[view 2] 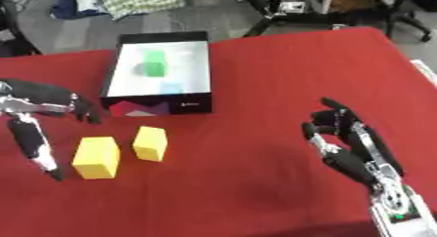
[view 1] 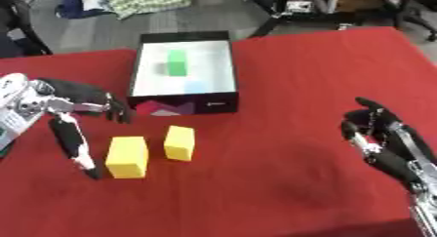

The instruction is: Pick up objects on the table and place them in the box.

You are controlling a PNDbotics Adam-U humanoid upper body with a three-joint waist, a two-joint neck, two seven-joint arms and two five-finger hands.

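While both hands (view 1: 68,109) (view 2: 346,138) hover open, red table (view 1: 290,75) bears box (view 1: 184,102) — grey floor (view 1: 213,14) behind.

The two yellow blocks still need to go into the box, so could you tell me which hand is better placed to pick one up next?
Probably the left hand: it hangs open right beside the larger yellow block, while the right hand sits far across the red table.

No readable text showing anywhere, small pale mark on the black front wall of the box (view 1: 183,106) near frame centre, too blurred to read
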